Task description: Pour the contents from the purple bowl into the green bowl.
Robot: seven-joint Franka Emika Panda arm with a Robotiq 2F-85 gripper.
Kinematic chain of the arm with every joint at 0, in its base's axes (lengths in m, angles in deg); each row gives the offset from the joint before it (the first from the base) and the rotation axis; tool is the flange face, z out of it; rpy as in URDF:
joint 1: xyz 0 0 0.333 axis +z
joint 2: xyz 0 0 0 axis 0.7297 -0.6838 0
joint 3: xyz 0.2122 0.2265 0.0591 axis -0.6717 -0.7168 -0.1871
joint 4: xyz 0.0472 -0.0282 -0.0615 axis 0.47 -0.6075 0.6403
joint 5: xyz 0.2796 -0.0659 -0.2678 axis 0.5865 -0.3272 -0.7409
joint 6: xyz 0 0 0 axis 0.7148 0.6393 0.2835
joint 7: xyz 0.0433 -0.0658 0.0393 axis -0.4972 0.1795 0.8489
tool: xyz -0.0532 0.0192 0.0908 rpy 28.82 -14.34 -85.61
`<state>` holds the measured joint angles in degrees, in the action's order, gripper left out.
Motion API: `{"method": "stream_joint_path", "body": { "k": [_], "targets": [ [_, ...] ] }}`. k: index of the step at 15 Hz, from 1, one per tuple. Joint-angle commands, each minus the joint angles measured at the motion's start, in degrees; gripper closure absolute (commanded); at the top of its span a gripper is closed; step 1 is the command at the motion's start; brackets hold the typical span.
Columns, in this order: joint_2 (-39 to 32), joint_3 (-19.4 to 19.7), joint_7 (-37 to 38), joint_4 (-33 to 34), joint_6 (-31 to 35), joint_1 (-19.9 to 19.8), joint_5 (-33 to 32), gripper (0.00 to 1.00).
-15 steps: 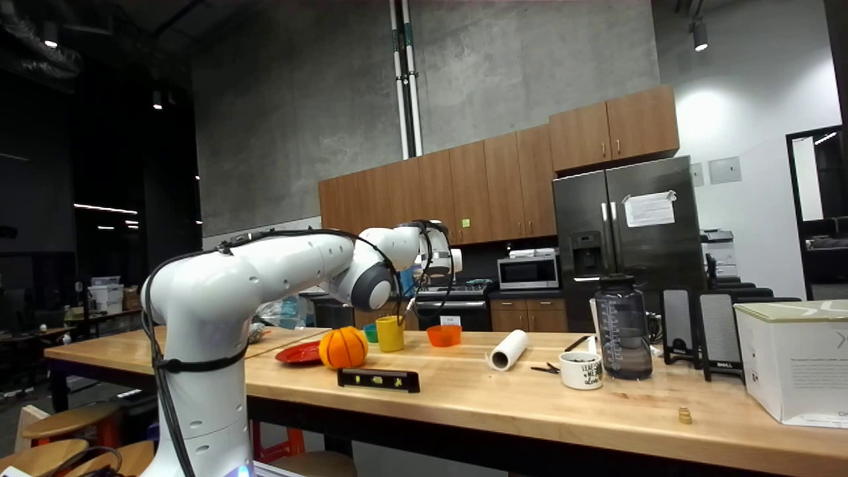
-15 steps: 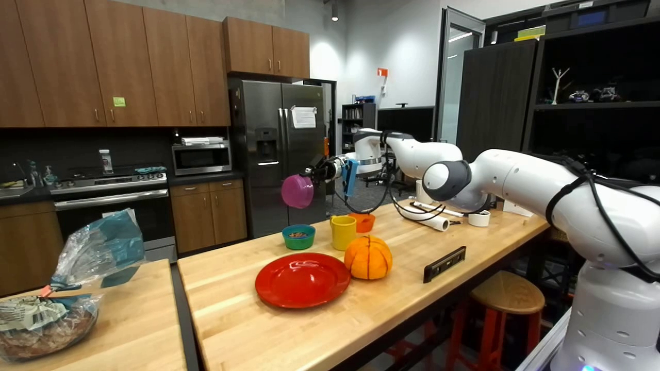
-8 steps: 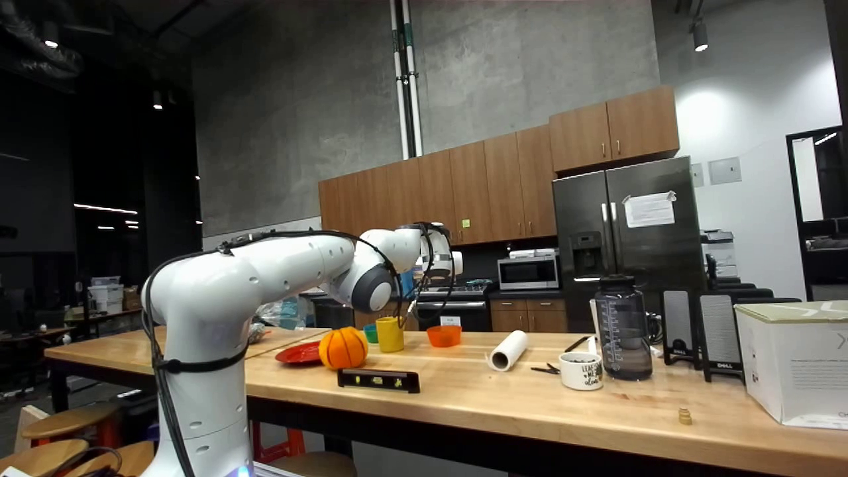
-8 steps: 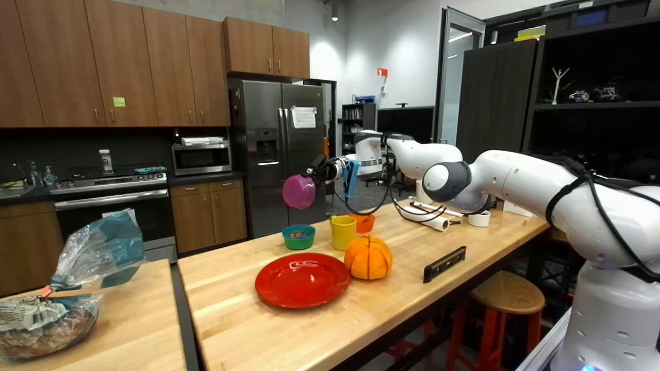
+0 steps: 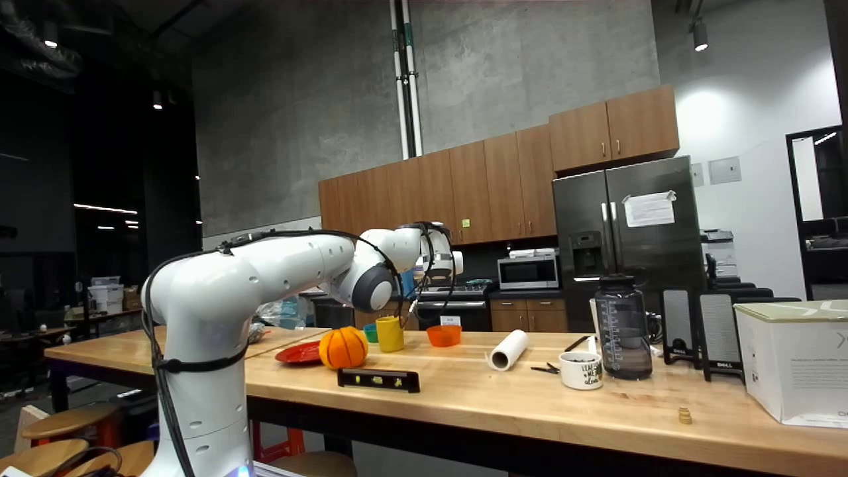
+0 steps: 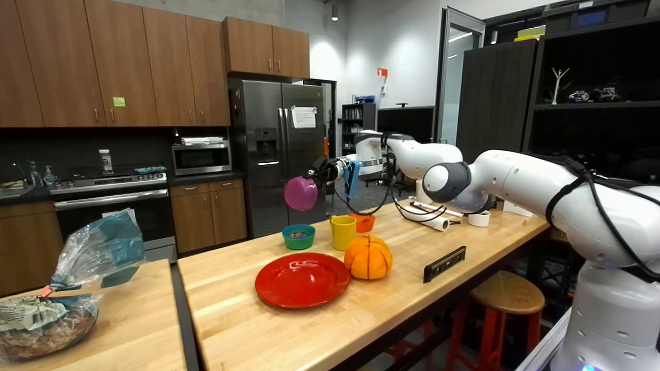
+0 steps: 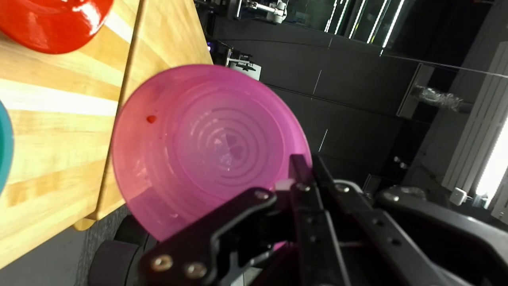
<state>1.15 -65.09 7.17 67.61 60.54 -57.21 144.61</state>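
Observation:
The purple bowl [image 6: 300, 194] is held in the air, turned on its side, above and behind the green bowl in an exterior view. In the wrist view the purple bowl [image 7: 222, 147] shows its inside, with one small red piece on the wall. My gripper [image 7: 307, 161] is shut on its rim, one finger inside and one outside; the gripper [image 6: 318, 173] also shows in an exterior view. The green bowl [image 6: 298, 238], teal-green with small brownish bits inside, stands on the table. It is partly hidden in an exterior view [image 5: 371, 333] and cut off in the wrist view [image 7: 4, 147].
A yellow mug [image 6: 343, 233] stands beside the green bowl, with an orange bowl [image 6: 364, 222] behind it. A red plate [image 6: 302, 281], an orange pumpkin [image 6: 368, 257] and a black level [image 6: 444, 264] are nearer. A paper roll [image 5: 508, 350] lies farther along the table.
The purple bowl has shifted slightly right and down in an exterior view, its tilt changing a little. The gripper keeps hold of it. The table objects have not moved.

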Motion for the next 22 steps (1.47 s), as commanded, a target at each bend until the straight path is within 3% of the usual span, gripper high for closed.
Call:
{"method": "stream_joint_path", "body": {
  "k": [1,8,9,15,22],
  "targets": [
    [1.3,0.6,1.7,-0.7,2.2,-0.1,0.8,0.99],
    [3.1,4.4,5.0,-0.6,13.0,1.4,-3.2,0.99],
    [2.5,3.7,4.6,0.2,9.3,1.2,-2.7,0.99],
    [2.7,2.1,2.0,-0.7,3.2,-0.2,-1.4,0.99],
    [5.4,5.2,-2.0,0.4,-4.5,2.9,-7.8,0.99]
  ]
}}
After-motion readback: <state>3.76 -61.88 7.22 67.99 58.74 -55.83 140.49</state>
